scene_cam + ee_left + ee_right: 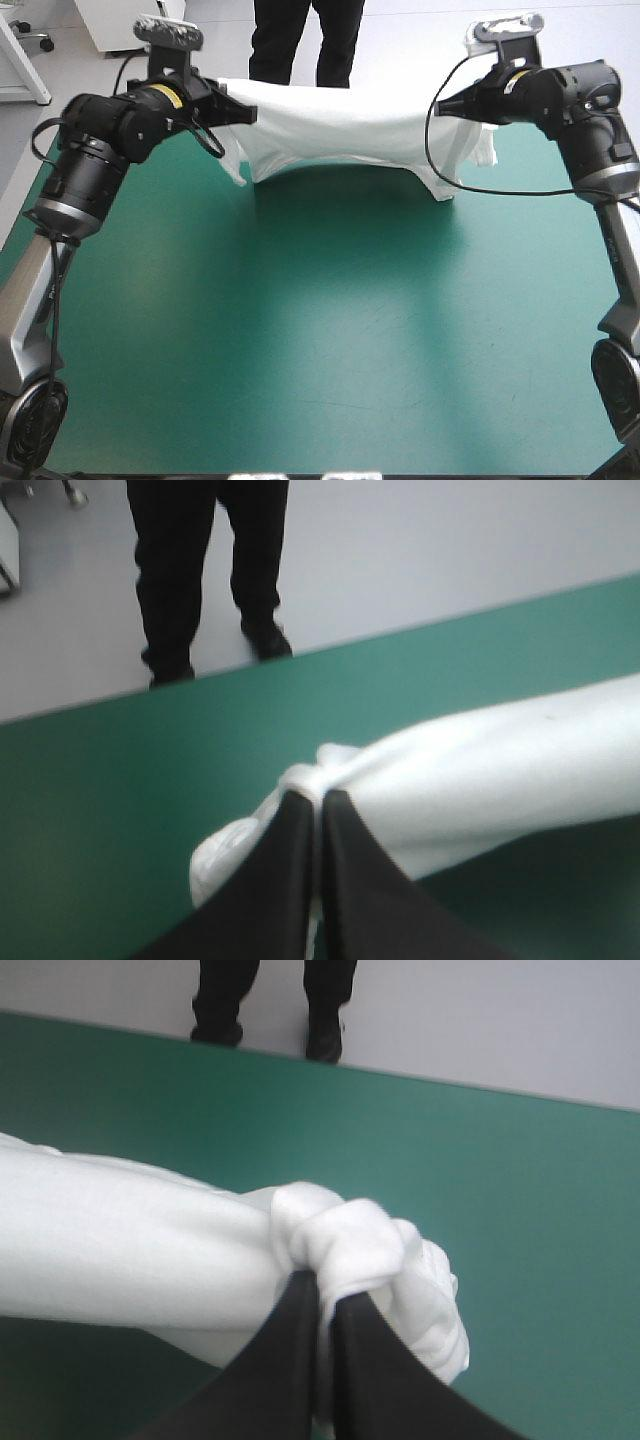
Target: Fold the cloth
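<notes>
Left gripper, right gripper (each clamped) hold T-shirt

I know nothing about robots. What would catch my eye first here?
A white T-shirt is stretched wide near the far edge of the table, its lower edge arching over the teal-green cover. The left end effector and the right end effector each pinch a bunched end of it.

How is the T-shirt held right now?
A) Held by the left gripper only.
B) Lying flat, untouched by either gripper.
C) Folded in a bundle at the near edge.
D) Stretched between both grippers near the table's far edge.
D: the T-shirt spans from the left gripper to the right gripper, and each wrist view shows that gripper shut on bunched white fabric.
</notes>
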